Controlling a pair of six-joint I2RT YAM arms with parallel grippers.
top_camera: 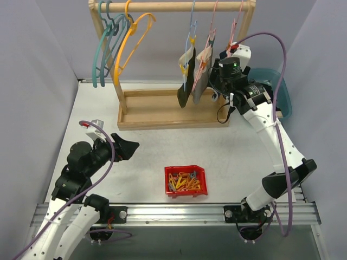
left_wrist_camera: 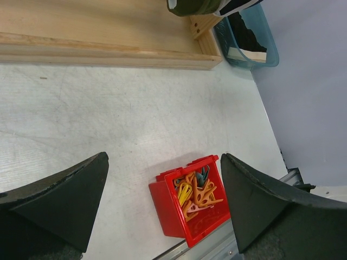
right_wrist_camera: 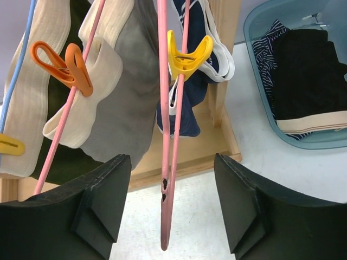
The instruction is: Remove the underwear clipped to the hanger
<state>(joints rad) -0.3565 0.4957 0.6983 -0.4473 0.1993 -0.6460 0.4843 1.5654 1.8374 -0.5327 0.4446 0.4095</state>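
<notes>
Three briefs hang from hangers on the wooden rack (top_camera: 162, 6). In the right wrist view the navy brief (right_wrist_camera: 187, 116) is held to a pink hanger (right_wrist_camera: 174, 157) by a yellow clip (right_wrist_camera: 188, 54). The grey-beige brief (right_wrist_camera: 127, 103) is held by an orange clip (right_wrist_camera: 60, 62). The dark olive-black brief (right_wrist_camera: 68, 165) hangs at the left. From above I see the dark brief (top_camera: 186, 84) and the grey-beige one (top_camera: 201, 73). My right gripper (right_wrist_camera: 172, 208) is open, and the pink hanger's lower end hangs between its fingers. It sits beside the briefs (top_camera: 213, 82). My left gripper (top_camera: 128, 147) is open and empty, well above the table.
A red bin (top_camera: 186, 181) of loose clips stands near the table's front edge, also in the left wrist view (left_wrist_camera: 184, 216). A teal tub (right_wrist_camera: 260, 32) holding dark clothing stands right of the rack. Empty hangers (top_camera: 116, 43) hang at the rack's left. The rack's wooden base (top_camera: 162, 116) lies behind.
</notes>
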